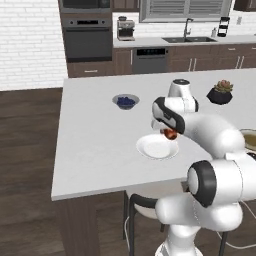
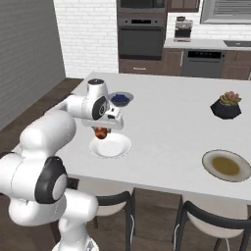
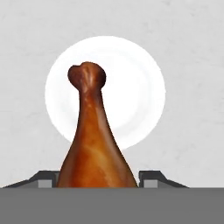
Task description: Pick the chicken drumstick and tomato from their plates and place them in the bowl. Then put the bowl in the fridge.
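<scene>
My gripper (image 1: 170, 131) (image 2: 102, 128) (image 3: 97, 179) is shut on the chicken drumstick (image 1: 171, 134) (image 2: 101, 133) (image 3: 94, 140). It grips the thick end, and the thin bone end points away from the hand. The glossy reddish-brown drumstick hangs a little above the plain white plate (image 1: 156, 148) (image 2: 112, 147) (image 3: 144, 87), which is bare. The tan-rimmed plate (image 1: 250, 140) (image 2: 226, 165) with a brownish centre lies further right on the counter. The tomato, the wooden bowl and the fridge are out of view.
A small grey bowl of blueberries (image 1: 125, 101) (image 2: 121, 99) stands behind the white plate. A potted succulent (image 1: 220, 93) (image 2: 226, 104) sits at the back right. Dark chairs (image 2: 117, 201) are tucked under the grey island's (image 1: 95, 145) near edge.
</scene>
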You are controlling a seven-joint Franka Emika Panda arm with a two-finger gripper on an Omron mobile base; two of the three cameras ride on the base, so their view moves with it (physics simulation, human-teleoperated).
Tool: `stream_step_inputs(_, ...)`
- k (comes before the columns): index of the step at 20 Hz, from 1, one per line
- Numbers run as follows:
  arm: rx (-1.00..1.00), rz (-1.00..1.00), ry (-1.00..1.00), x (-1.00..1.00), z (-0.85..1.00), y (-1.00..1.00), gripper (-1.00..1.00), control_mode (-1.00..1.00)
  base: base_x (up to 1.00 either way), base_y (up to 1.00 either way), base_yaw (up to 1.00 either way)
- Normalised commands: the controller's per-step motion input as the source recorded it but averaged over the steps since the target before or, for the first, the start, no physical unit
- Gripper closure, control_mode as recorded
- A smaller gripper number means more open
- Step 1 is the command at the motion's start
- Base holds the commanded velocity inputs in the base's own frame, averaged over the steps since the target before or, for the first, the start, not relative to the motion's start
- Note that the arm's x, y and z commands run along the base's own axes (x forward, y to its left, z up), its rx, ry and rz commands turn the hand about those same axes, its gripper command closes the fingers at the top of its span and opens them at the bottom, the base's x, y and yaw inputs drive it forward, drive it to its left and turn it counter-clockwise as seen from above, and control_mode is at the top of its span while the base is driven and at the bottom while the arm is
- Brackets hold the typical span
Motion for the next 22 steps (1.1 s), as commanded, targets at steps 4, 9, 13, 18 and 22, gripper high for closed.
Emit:
stream_step_inputs(4, 0.19, -0.52, 0.00, -1.00, 0.51, 0.01, 1.00, -1.00, 0.00, 0.00, 0.00)
stream_step_inputs(9, 0.06, -0.43, 0.01, -1.00, 0.42, 0.06, 1.00, -1.00, 0.00, 0.00, 0.00)
stream_step_inputs(13, -0.07, -0.23, 0.06, -0.99, 0.18, 0.09, 1.00, -1.00, 0.00, 0.00, 0.00)
stream_step_inputs(18, -0.15, -0.02, 0.05, -0.98, 0.00, 0.14, 1.00, -1.00, 0.00, 0.00, 0.00)
stream_step_inputs(22, -0.01, 0.31, 0.16, -0.70, 0.00, 0.12, 1.00, -1.00, 0.00, 0.00, 0.00)
